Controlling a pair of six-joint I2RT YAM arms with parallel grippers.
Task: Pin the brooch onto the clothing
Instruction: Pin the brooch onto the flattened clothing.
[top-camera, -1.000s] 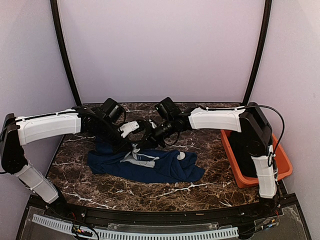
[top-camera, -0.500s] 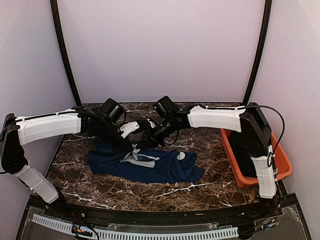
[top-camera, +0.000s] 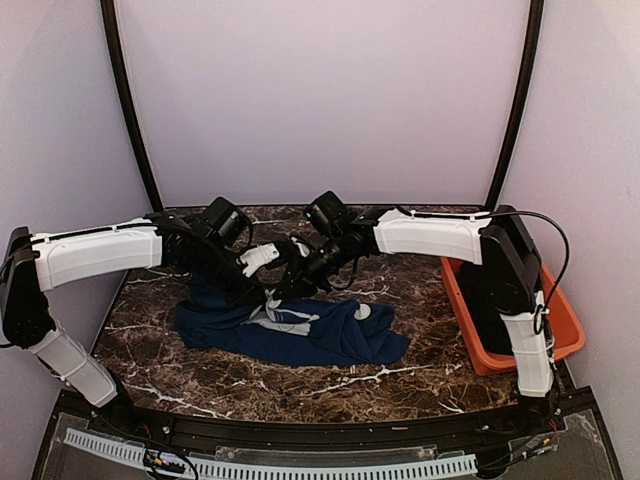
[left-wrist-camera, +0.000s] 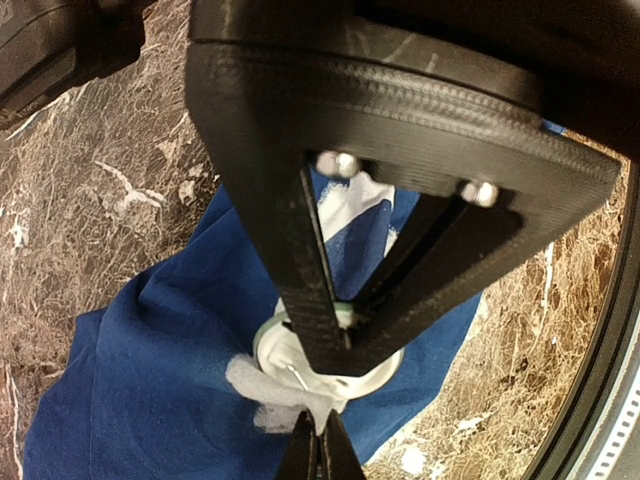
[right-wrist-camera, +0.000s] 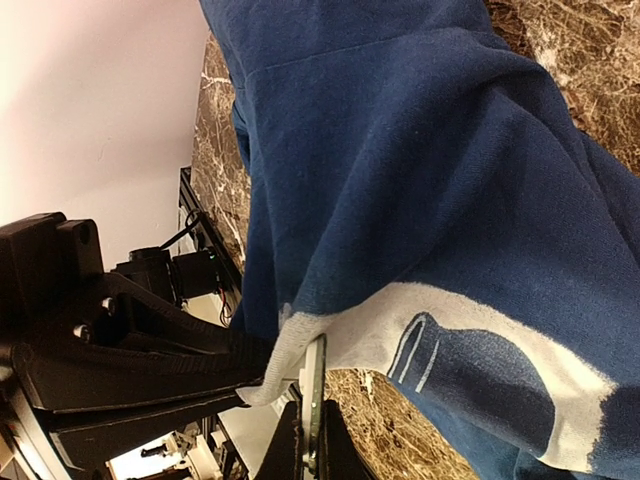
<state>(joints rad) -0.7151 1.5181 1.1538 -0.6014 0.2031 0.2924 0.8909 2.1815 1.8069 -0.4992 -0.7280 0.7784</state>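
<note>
The clothing (top-camera: 330, 335), a navy T-shirt with a pale print, lies on the marble table. My left gripper (left-wrist-camera: 322, 425) is shut on a raised fold of its white print (left-wrist-camera: 275, 390). My right gripper (right-wrist-camera: 312, 420) is shut on the brooch (right-wrist-camera: 313, 385), which it holds edge-on against that fold. In the left wrist view the brooch (left-wrist-camera: 285, 360) shows its white back and a bare pin touching the fabric. From above, both grippers meet over the shirt's upper left part, the left gripper (top-camera: 266, 290) beside the right gripper (top-camera: 286, 284). The brooch's face is hidden.
An orange bin (top-camera: 572, 335) stands at the table's right edge, with a black garment (top-camera: 492, 300) inside, beside the right arm's base. The shirt spreads across the table's middle. Bare marble (top-camera: 300, 385) lies in front of it.
The right arm has edged slightly left toward the left gripper. The shirt and the left arm have hardly moved.
</note>
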